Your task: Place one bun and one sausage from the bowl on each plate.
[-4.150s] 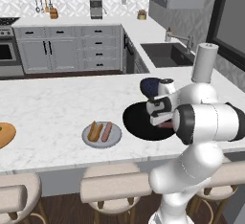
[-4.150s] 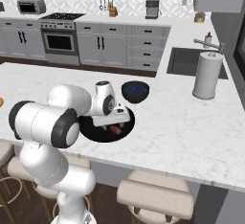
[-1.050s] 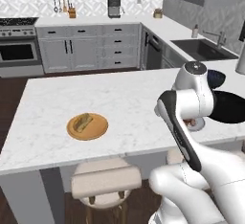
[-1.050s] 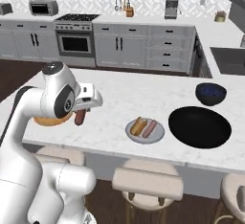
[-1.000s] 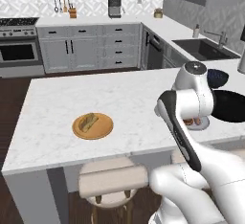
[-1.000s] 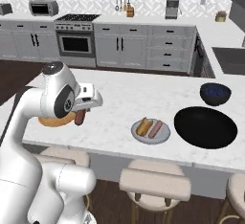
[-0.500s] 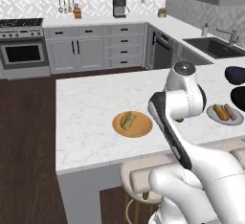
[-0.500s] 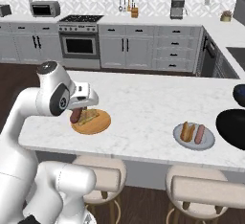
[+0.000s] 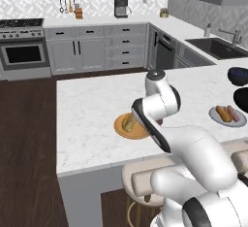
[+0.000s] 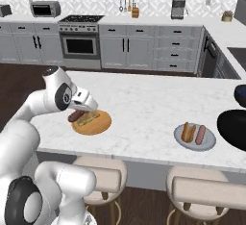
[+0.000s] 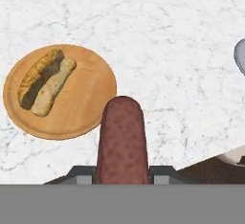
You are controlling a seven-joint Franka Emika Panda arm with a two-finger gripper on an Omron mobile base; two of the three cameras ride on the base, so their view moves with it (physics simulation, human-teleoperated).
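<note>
Gripper point(image 11: 122, 174) clamped on a sausage point(image 11: 122, 139) above the wooden plate point(image 11: 91, 108).

The arm bends forward and down over the marble counter point(image 10: 158, 101), hand beside the wooden plate's near edge, fingers closed on the one dark-red sausage. That plate holds one bun point(image 11: 45, 85), with bare wood toward the sausage. Well apart along the counter, the grey plate point(image 10: 195, 143) carries one bun and one sausage, near the black bowl point(image 10: 234, 128). Open marble lies between the two plates.
</note>
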